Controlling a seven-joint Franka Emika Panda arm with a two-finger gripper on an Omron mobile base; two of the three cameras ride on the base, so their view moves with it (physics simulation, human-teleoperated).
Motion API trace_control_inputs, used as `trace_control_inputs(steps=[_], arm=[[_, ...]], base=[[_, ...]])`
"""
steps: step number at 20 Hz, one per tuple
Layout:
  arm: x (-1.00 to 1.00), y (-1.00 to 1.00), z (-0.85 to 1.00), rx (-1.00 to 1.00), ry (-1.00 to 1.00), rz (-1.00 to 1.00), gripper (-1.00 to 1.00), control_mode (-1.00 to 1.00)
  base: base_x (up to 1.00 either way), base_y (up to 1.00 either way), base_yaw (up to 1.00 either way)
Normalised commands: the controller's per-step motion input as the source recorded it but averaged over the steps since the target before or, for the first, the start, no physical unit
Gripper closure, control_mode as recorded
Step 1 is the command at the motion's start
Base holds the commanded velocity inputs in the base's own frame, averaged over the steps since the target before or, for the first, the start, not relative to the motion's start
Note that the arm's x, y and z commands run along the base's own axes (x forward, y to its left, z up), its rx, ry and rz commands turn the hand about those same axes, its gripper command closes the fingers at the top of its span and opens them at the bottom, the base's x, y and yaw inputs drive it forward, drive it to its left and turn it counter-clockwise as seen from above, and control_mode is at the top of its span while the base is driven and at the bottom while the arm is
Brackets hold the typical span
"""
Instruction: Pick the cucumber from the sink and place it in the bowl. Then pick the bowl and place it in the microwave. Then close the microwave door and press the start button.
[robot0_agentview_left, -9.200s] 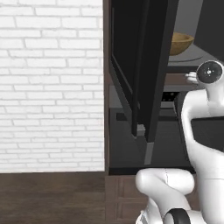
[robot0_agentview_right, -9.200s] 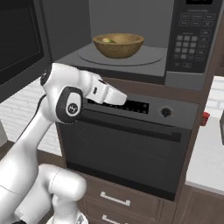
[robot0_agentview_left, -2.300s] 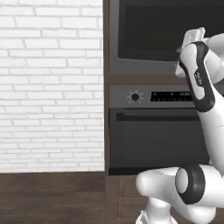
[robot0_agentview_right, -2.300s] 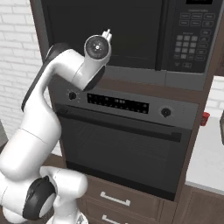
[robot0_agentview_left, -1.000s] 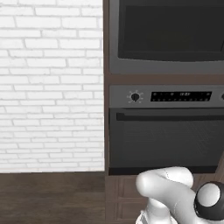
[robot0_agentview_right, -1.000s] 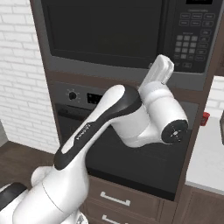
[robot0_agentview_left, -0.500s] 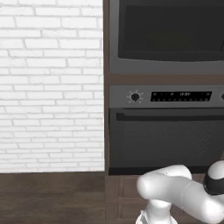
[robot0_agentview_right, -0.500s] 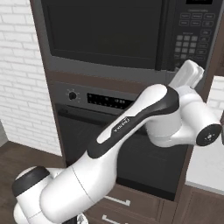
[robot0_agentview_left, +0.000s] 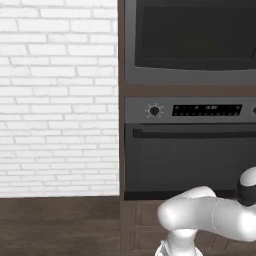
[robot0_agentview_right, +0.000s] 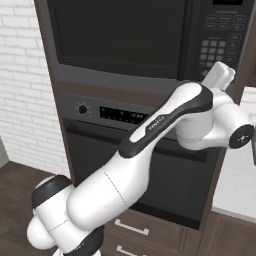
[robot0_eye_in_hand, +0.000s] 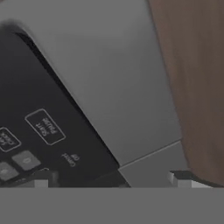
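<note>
The microwave (robot0_agentview_right: 150, 45) sits built in above the oven, and the microwave door (robot0_agentview_right: 117, 35) with its black glass (robot0_agentview_left: 197, 37) stands shut. The bowl and cucumber are hidden behind it; the sink is out of view. My gripper (robot0_agentview_right: 225, 74) is raised to the lower end of the black keypad (robot0_agentview_right: 221, 37) at the microwave's right. In the hand view the keypad (robot0_eye_in_hand: 48, 131) is very close, with a start/pause button (robot0_eye_in_hand: 45, 127) and smaller keys beside it. The gripper (robot0_eye_in_hand: 111, 179) is open, with its fingertips (robot0_eye_in_hand: 43, 178) wide apart and nothing between them.
Under the microwave is the oven (robot0_agentview_right: 150, 165) with a knob (robot0_agentview_right: 82, 108), display strip (robot0_agentview_left: 206, 109) and bar handle (robot0_agentview_left: 190, 132). A white brick wall (robot0_agentview_left: 57, 95) lies left, a white counter (robot0_agentview_right: 239, 175) right. A brown cabinet side (robot0_eye_in_hand: 197, 74) borders the keypad.
The arm has swung right across the oven front, and the gripper has risen to the keypad's lower end. The microwave door, open with the bowl inside 9.2 s ago, is shut.
</note>
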Motion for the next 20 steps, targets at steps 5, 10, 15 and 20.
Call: trace_control_inputs(steps=[5,10,15,20], arm=[[0.10,-0.51,0.00,0.01,0.00,0.00,-1.00,-1.00],[0.17,-0.25,-0.10,0.00,0.00,0.00,-1.00,-1.00],[0.33,0.00,-0.21,0.00,0.00,0.00,-1.00,-1.00],[0.17,0.11,-0.48,0.00,0.00,0.00,-1.00,-1.00]], base=[[0.00,0.00,0.00],[0.00,0.00,0.00],[0.00,0.00,0.00],[0.00,0.00,0.00]])
